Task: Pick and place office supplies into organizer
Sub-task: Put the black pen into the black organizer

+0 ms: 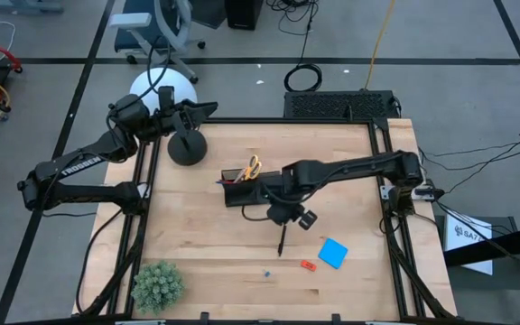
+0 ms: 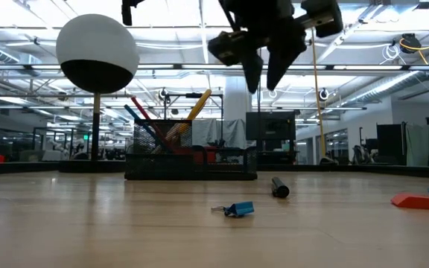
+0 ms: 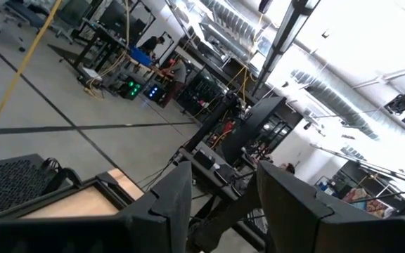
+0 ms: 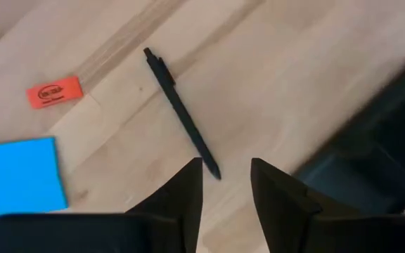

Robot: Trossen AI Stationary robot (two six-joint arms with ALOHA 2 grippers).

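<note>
Hovering over black pen point(image 4: 181, 112), we keep right gripper point(image 4: 225, 184) fingers parted, empty; pen lies on table just beyond fingertips, organizer point(image 1: 246, 192) close beside. Best approach: descend straddling barrel crosswise. Left gripper point(image 3: 220, 204) parted, parked off-table.
</note>
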